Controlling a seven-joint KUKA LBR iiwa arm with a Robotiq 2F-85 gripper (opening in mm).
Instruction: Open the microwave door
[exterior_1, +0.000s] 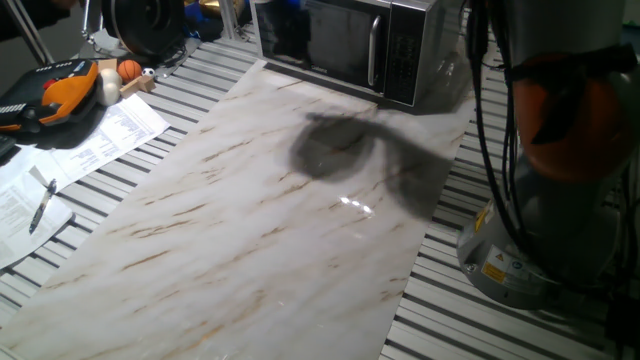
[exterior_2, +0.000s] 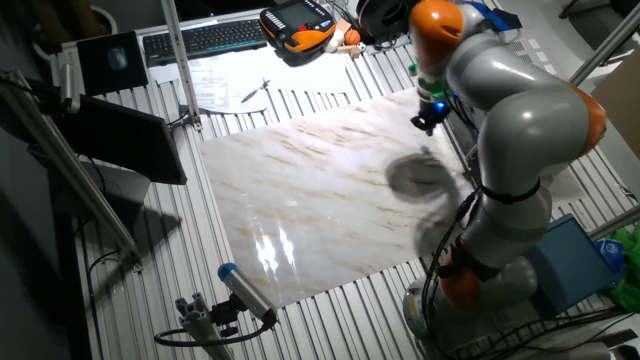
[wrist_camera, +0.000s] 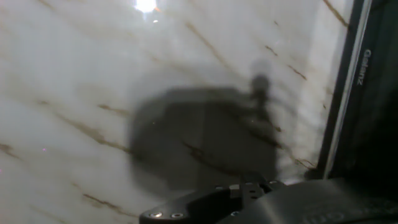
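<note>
The microwave (exterior_1: 432, 55) stands at the far end of the marble board. Its door (exterior_1: 325, 35) is flush with the front, and the vertical silver bar handle (exterior_1: 375, 50) sits beside the dark keypad strip (exterior_1: 404, 50). In the hand view a silver edge and a dark panel of the microwave (wrist_camera: 364, 93) run down the right side. My gripper (exterior_2: 428, 118) hangs above the board's far end, short of the microwave, and touches nothing. Only part of its dark body (wrist_camera: 236, 199) shows in the hand view, and its fingers are not discernible. In the other fixed view the arm hides the microwave.
The marble board (exterior_1: 250, 230) lies on a slatted table. An orange teach pendant (exterior_1: 60, 95), papers (exterior_1: 110, 135), a pen (exterior_1: 42, 205) and an orange ball (exterior_1: 130, 70) lie at the left. The arm's base (exterior_1: 540, 250) and cables (exterior_1: 490, 120) stand at the right.
</note>
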